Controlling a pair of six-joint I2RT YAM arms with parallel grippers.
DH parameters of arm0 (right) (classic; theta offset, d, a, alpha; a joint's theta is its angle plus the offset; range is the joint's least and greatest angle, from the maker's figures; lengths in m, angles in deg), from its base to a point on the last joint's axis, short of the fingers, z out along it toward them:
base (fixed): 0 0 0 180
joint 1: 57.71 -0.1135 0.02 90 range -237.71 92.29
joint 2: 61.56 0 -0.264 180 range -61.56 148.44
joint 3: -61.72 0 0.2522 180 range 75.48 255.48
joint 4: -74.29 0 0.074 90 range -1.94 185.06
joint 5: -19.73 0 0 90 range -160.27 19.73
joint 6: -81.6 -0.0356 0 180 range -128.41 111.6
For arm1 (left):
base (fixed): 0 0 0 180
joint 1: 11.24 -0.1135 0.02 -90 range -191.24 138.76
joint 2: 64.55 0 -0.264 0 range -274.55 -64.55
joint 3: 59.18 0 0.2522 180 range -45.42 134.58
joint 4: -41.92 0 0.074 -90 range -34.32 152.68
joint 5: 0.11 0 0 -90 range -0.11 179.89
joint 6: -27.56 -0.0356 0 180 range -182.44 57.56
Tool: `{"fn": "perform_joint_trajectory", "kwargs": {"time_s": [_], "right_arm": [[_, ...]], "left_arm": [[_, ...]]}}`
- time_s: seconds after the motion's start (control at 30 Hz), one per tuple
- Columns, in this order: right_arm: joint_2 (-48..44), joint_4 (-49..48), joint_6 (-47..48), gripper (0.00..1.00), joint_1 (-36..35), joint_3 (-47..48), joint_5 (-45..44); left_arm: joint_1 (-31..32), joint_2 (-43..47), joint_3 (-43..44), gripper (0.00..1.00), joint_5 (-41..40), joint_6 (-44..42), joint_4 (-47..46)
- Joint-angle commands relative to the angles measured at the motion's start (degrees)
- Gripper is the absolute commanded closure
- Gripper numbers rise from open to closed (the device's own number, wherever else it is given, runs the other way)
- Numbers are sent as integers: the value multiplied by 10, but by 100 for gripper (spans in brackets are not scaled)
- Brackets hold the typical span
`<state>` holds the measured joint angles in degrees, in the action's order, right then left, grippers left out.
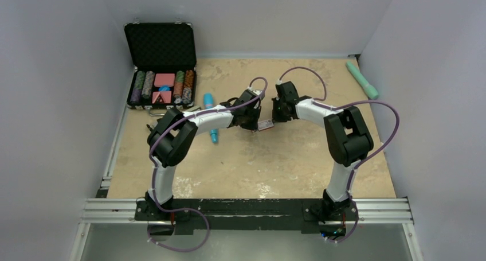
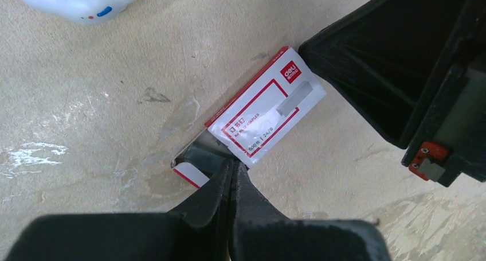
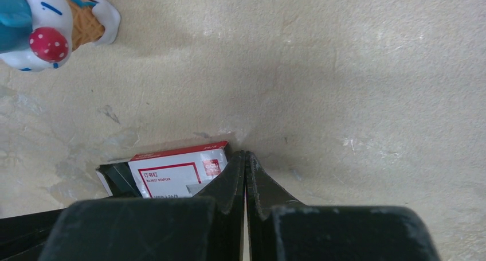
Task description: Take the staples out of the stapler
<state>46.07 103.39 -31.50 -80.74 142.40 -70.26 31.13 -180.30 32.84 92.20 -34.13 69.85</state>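
Observation:
A small white and red staple box [image 1: 265, 125] lies on the table between my two grippers. In the left wrist view the box [image 2: 266, 109] has its near end open, with a flap sticking out. My left gripper [image 2: 234, 166] is shut, its tips at that open end; I see nothing held between them. My right gripper [image 3: 245, 155] is shut, its tips against the far right end of the box [image 3: 172, 172]. A blue and white object shaped like an ice cream cone [image 1: 211, 115] lies behind the box. I cannot tell whether it is the stapler.
An open black case of poker chips [image 1: 162, 66] stands at the back left. A green tube-like object [image 1: 362, 79] lies at the back right by the wall. Grey walls close in the table on three sides.

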Motion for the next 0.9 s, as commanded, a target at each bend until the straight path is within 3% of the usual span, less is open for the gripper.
{"fn": "perform_joint_trajectory", "kwargs": {"time_s": [0.0, 0.3, 0.57, 0.87], "right_arm": [[-7, -4, 1, 100, -9, -13, 19], [-8, 0, 2, 100, -10, -16, 12], [-36, 8, 9, 83, -9, -14, 14], [-60, 33, 16, 79, -9, -1, -34]], "left_arm": [[-3, -3, 18, 100, 7, -8, -16], [1, 89, 18, 100, -17, -20, 34], [1, 172, -13, 100, -90, -25, 113], [0, 149, -88, 100, -117, -19, 75]]}}
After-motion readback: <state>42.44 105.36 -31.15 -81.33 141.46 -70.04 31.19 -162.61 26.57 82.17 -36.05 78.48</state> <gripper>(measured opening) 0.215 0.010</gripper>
